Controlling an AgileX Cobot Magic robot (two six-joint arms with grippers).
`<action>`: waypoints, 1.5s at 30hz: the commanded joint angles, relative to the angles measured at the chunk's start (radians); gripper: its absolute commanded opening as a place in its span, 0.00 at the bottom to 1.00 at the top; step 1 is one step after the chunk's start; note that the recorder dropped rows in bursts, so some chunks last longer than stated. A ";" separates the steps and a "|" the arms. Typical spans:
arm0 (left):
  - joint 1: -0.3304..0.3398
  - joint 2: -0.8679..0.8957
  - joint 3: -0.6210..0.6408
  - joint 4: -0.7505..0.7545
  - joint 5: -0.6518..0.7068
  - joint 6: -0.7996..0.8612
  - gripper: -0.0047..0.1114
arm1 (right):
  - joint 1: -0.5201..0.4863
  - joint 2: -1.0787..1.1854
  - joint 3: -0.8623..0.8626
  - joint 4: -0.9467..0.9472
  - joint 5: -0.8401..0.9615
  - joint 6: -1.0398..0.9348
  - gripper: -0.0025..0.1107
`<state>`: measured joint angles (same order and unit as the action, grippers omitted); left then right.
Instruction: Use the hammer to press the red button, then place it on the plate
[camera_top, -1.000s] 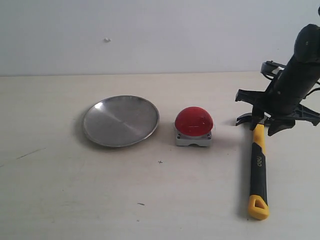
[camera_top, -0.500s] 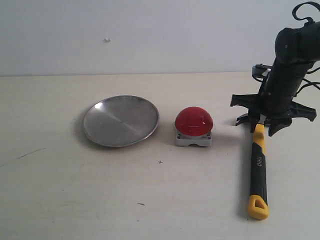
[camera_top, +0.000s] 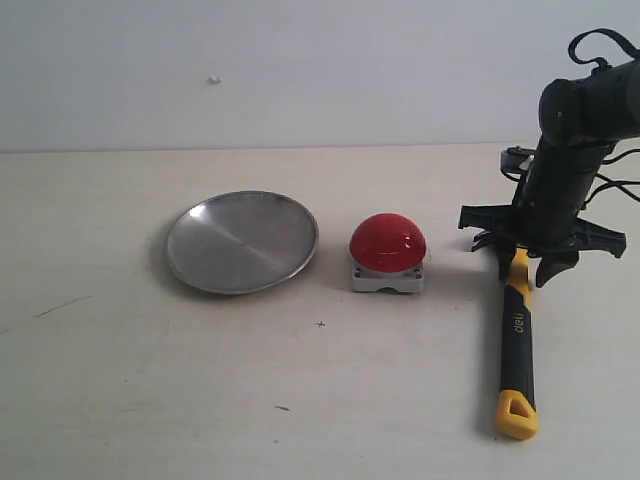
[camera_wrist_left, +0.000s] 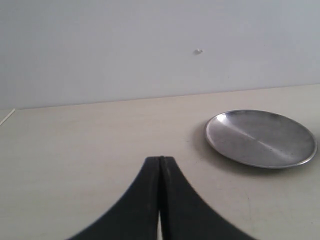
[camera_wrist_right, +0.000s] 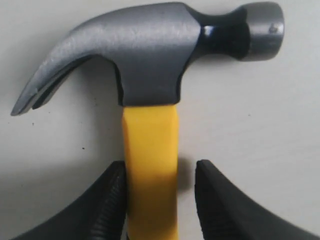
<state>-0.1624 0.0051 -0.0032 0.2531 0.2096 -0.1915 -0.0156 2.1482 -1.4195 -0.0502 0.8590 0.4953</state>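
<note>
The hammer (camera_top: 517, 340) lies flat on the table at the right, dark head away from the camera and looped yellow end nearest. My right gripper (camera_top: 528, 265) is down over its neck just behind the head (camera_wrist_right: 150, 50). It is open (camera_wrist_right: 160, 167), with a finger on each side of the yellow handle: one touches it, the other stands off by a small gap. The red button (camera_top: 387, 243) sits mid-table, left of the hammer head. The silver plate (camera_top: 242, 241) lies left of the button. My left gripper (camera_wrist_left: 161, 159) is shut on nothing, with the plate (camera_wrist_left: 260, 137) ahead of it.
A pale wall rises behind the light tabletop (camera_top: 150, 380). Cables loop over the right arm (camera_top: 585, 110). The left arm does not show in the exterior view.
The right arm has shifted slightly left and come lower and more upright over the hammer's neck. The hammer, button and plate have not moved.
</note>
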 joint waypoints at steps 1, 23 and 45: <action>0.003 -0.005 0.003 0.002 -0.005 0.001 0.04 | 0.001 0.017 -0.006 -0.011 -0.020 0.004 0.41; 0.003 -0.005 0.003 0.002 -0.005 0.001 0.04 | 0.003 -0.003 -0.006 -0.012 -0.082 -0.084 0.02; 0.003 -0.005 0.003 0.002 -0.005 0.001 0.04 | 0.003 -0.178 -0.004 0.005 -0.061 -0.164 0.02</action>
<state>-0.1624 0.0051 -0.0032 0.2531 0.2096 -0.1915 -0.0156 2.0303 -1.4210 -0.0611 0.8069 0.3679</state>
